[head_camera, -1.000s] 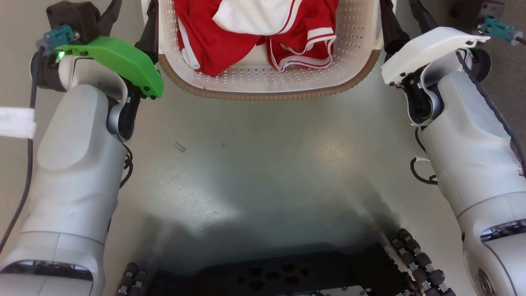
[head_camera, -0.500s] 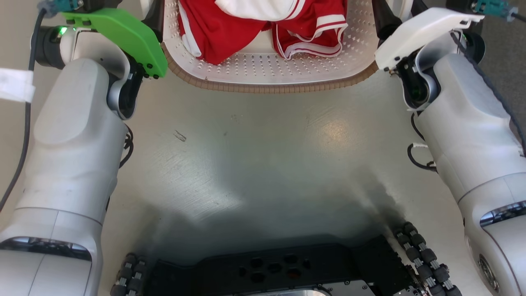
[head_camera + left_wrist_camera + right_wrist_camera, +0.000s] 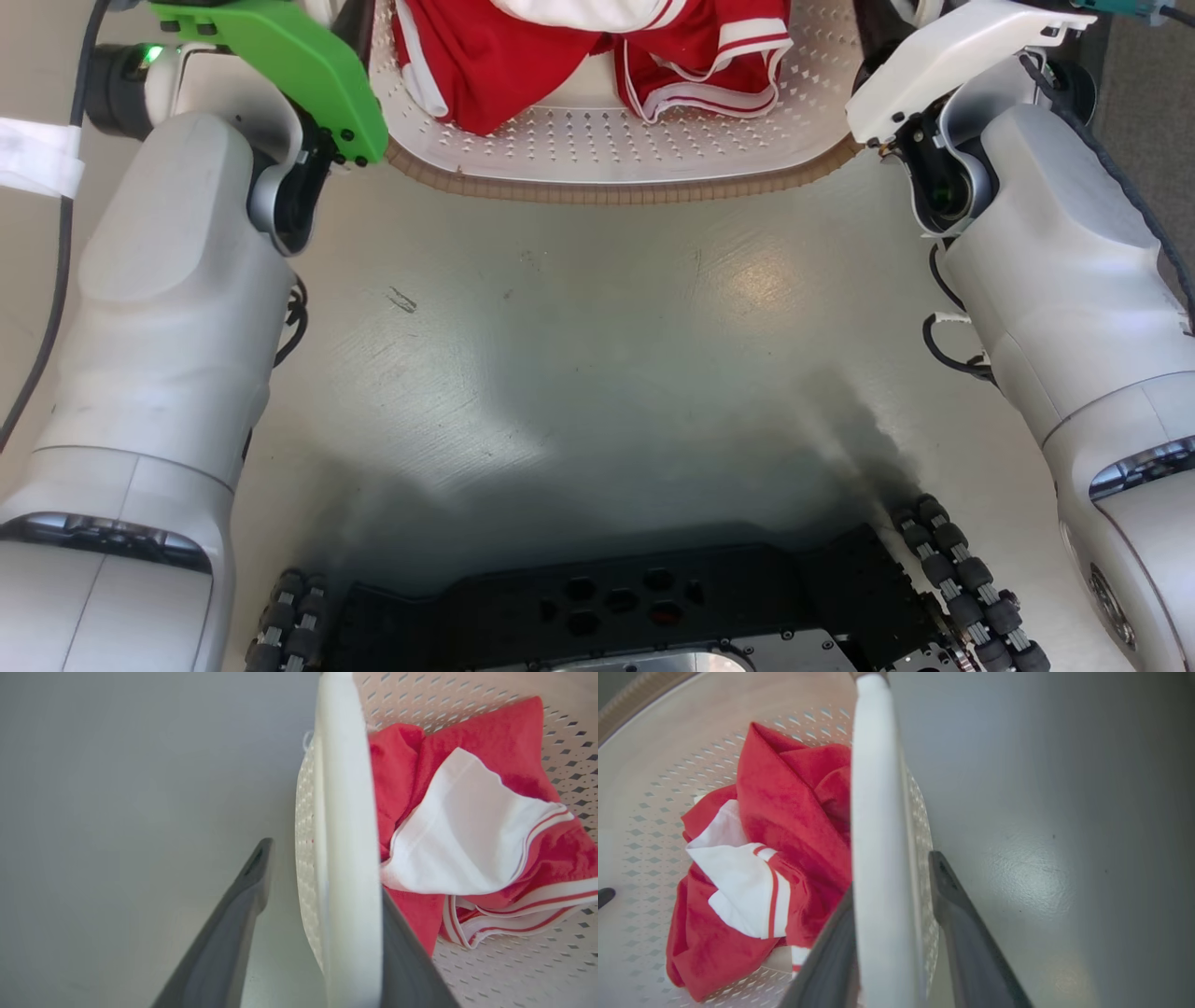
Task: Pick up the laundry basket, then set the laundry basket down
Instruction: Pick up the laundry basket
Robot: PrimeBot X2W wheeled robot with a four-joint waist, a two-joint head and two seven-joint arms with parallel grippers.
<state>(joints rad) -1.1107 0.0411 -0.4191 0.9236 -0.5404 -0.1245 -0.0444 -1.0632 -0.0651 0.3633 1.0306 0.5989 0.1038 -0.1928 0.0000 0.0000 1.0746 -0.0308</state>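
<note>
The laundry basket [image 3: 616, 159] sits at the far edge of the head view, over the grey floor [image 3: 597, 355] between the two forearms. Whether it rests on the floor cannot be told. That view shows its brown woven-look rim and a red-and-white garment [image 3: 560, 56] inside, but hides the fingers behind a green wrist cover [image 3: 289, 65] and a white one [image 3: 943, 56].

The wrist views show the holds. The left hand [image 3: 322, 872] straddles the left white handle [image 3: 348, 835], partly open: the inner finger lies against the handle and the outer finger [image 3: 233, 933] stands apart, with floor showing between. The right hand [image 3: 892, 872] is closing about the right handle [image 3: 878, 812].

A strip of white tape [image 3: 33, 154] wraps the left cable, with any writing too blurred to read.
</note>
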